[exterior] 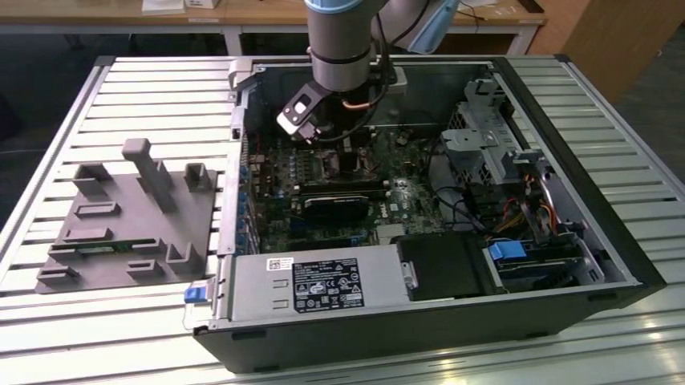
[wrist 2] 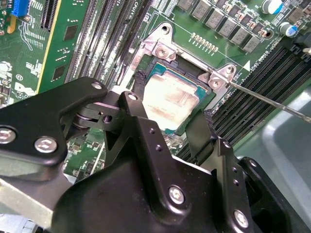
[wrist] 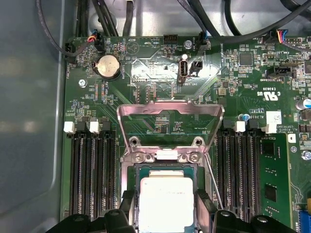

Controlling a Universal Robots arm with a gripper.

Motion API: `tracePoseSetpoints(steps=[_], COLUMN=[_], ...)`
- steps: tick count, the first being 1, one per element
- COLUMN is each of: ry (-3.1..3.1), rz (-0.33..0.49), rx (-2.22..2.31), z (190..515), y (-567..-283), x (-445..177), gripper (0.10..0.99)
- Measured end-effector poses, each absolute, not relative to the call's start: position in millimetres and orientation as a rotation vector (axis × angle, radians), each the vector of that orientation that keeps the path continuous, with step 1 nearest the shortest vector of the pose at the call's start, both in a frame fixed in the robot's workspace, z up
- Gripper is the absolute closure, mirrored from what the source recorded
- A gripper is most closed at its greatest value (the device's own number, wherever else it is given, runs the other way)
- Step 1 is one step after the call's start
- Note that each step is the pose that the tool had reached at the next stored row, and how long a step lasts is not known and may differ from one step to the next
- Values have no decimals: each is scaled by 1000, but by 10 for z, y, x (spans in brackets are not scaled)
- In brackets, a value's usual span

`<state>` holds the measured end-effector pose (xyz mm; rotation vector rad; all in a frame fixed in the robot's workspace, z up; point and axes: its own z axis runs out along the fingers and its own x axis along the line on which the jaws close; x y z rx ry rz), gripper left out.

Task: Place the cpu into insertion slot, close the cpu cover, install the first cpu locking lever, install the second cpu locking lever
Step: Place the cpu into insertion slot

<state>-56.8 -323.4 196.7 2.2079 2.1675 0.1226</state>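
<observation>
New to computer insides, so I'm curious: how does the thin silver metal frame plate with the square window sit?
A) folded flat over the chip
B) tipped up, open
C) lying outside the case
B: in the first wrist view the thin silver metal frame plate stands raised, and the square silver-grey chip lies uncovered in the dark square socket.

cpu (wrist: 166, 201) seated in insertion slot (wrist: 166, 168) | cpu cover (wrist: 170, 108) raised | claw (wrist: 165, 211) spread astride cpu

Work surface: slatted metal table (exterior: 599, 120), pale grey, ribs running across, evenly lit, soft glare on the near slats. Behind it, a wooden desk (exterior: 268, 14) on white legs; wooden panel (exterior: 615, 36) at the exterior view's right. Dark floor (exterior: 64, 56) beneath the desk
</observation>
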Motion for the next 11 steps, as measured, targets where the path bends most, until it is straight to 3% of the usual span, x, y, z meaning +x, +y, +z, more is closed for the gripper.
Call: tracePoseSetpoints(steps=[11], ry=[2167], rz=[123], rx=[2208], z=[2071], y=[-3233], x=[-568], gripper=[475])
